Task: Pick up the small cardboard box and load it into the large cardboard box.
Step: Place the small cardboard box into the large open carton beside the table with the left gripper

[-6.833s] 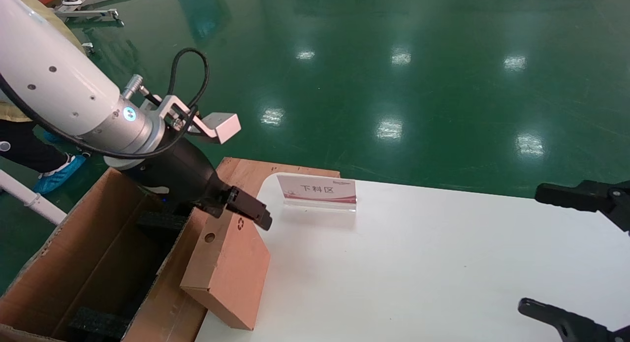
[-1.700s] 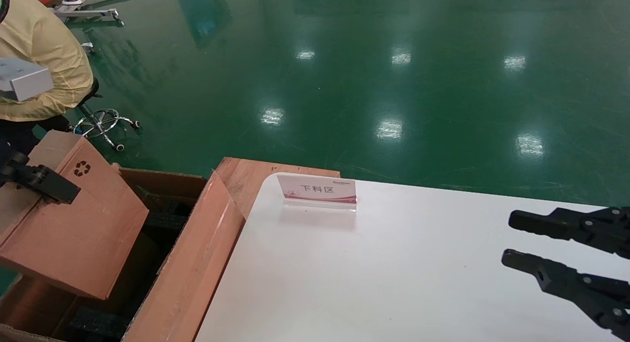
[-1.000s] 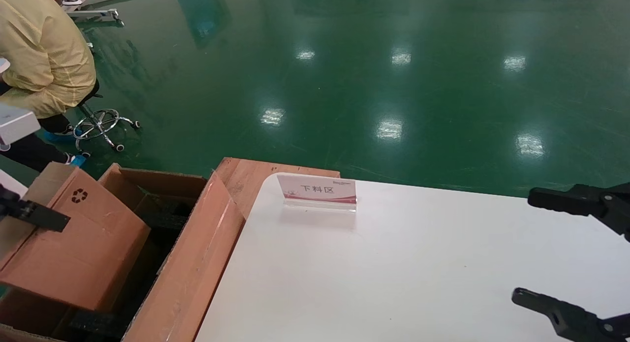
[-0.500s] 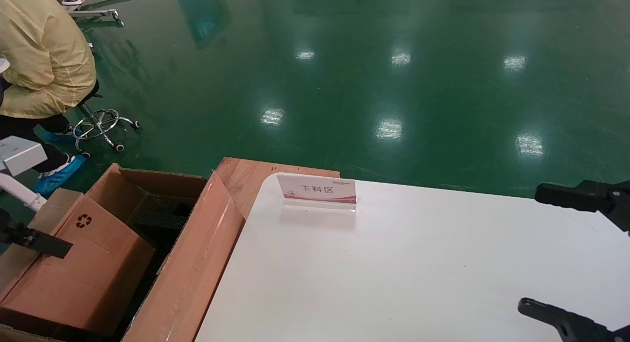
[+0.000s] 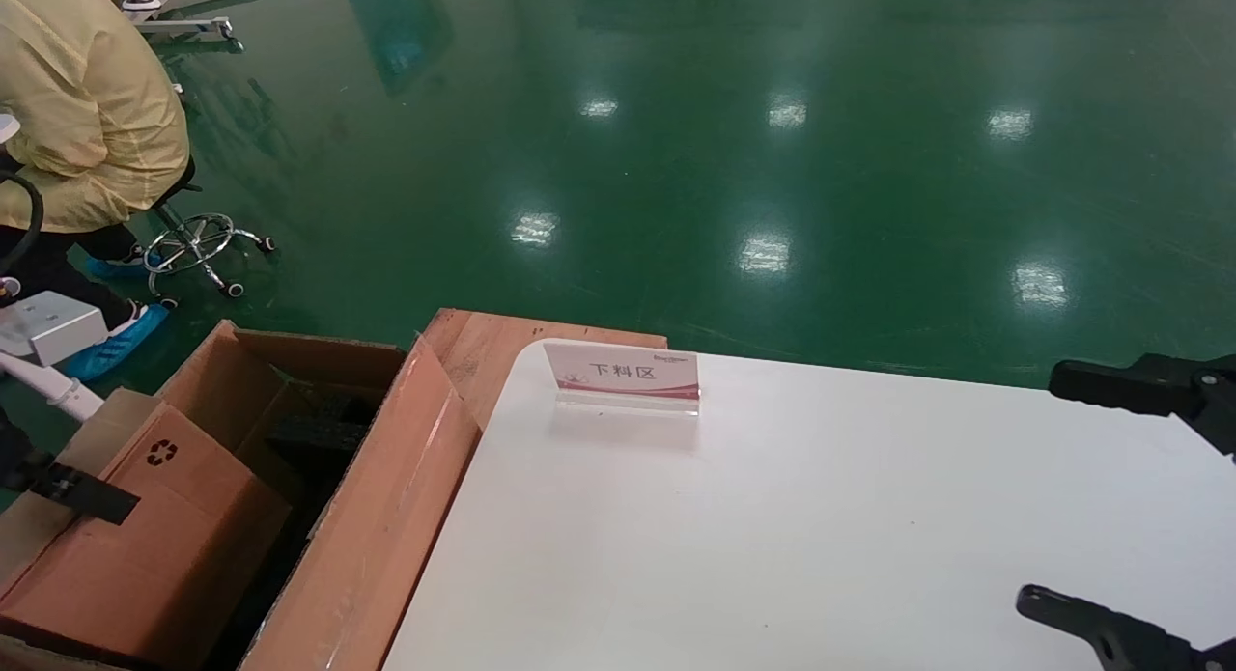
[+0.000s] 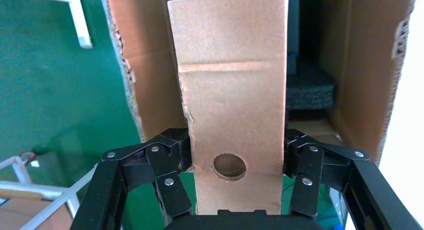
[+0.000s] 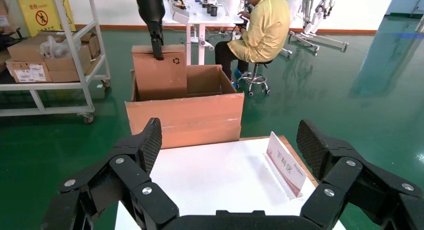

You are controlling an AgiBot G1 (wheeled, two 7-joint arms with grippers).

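Note:
The small cardboard box (image 5: 145, 545), plain brown with a black recycling symbol, hangs tilted inside the open top of the large cardboard box (image 5: 386, 517) at the table's left end. My left gripper (image 5: 87, 495) is shut on its upper end. In the left wrist view the fingers (image 6: 170, 152) clamp both sides of the small box (image 6: 232, 90) beside its round hole, with black foam (image 6: 307, 90) below. My right gripper (image 5: 1038, 488) is open and empty over the table's right side. The right wrist view shows the small box (image 7: 160, 73) standing in the large box (image 7: 185, 117).
A white table (image 5: 772, 536) bears a small sign stand (image 5: 623, 374) near its far edge. A person in yellow (image 5: 87, 121) sits on a wheeled stool (image 5: 198, 241) beyond the large box. A white shelf rack (image 7: 50, 50) with cartons stands farther back.
My left gripper has carried the small box from the table edge over the large box and lowered it inside. My right gripper narrowed briefly, then opened wide again.

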